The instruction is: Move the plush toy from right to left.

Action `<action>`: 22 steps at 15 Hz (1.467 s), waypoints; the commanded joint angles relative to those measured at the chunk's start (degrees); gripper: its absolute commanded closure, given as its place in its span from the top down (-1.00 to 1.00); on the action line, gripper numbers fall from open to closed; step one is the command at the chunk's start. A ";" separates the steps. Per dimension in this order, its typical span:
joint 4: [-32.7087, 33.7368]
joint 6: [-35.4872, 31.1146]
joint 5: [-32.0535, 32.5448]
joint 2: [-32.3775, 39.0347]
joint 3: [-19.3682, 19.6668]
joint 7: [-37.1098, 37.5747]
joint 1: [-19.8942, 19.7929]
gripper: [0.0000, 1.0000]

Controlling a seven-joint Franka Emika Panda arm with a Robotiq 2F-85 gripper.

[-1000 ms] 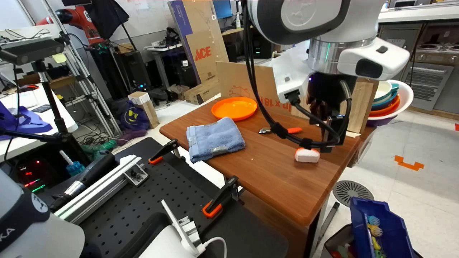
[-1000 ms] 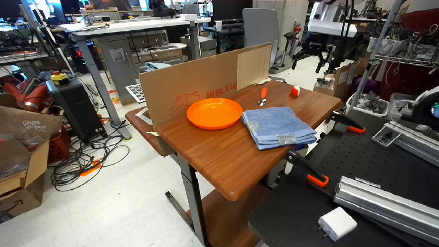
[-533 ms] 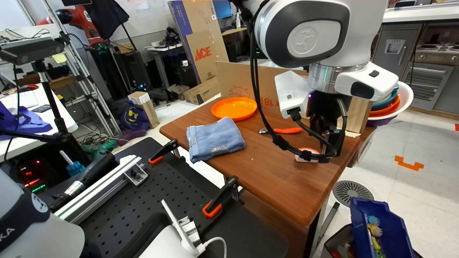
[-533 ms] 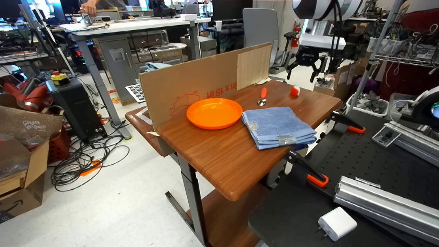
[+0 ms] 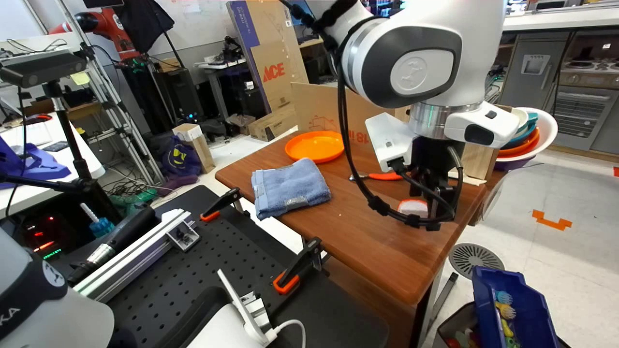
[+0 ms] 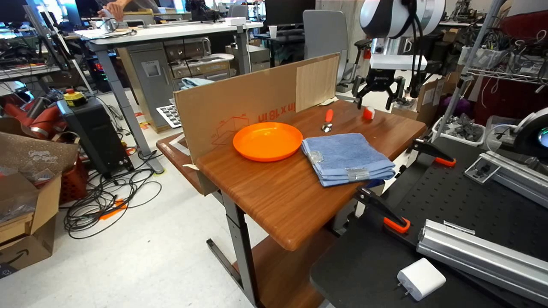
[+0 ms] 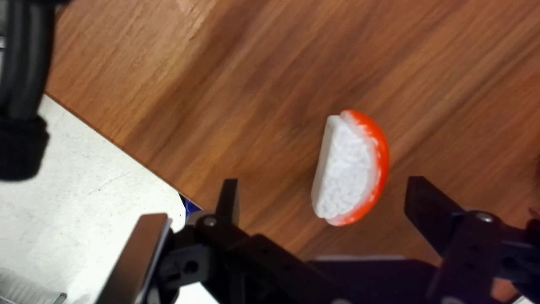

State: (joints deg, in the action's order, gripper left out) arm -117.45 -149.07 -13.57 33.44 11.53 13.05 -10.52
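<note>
Found 1 folded blue cloth [image 5: 290, 188] leftmost on the wooden bench [image 5: 353, 237] in an exterior view. Noted 1 orange plate [image 5: 313, 147] just beyond the cloth and to its right, set before a standing cardboard panel [image 6: 248, 98]. Recorded further right 1 tool [image 5: 382, 176] with an orange handle and metal head. Located the plush toy [image 5: 412, 208] right of the tool, white and half-round with an orange curved side, resting on the bench, partly screened by a black cable [image 5: 378, 206]. Observed the end effector [image 6: 373, 106] rightmost, above the bench, with fingers [image 7: 432, 207] spread well apart. Sighted the plush toy between the fingertips in the wrist view, with a visible gap on each side. Could not tell the height of the fingertips above the bench.
</note>
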 commanded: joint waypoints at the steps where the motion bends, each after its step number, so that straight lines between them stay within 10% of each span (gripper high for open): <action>1: 1.81 -0.05 3.29 2.00 1.25 2.44 1.35 0.50; 11: 2.40 0.23 3.12 1.07 -0.47 1.25 0.22 -0.85; 22: -9.46 -0.79 2.31 -15.33 -3.27 -0.98 1.15 -0.84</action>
State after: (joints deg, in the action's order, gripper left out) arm -120.73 -149.06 -10.66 24.54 8.87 13.62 -9.90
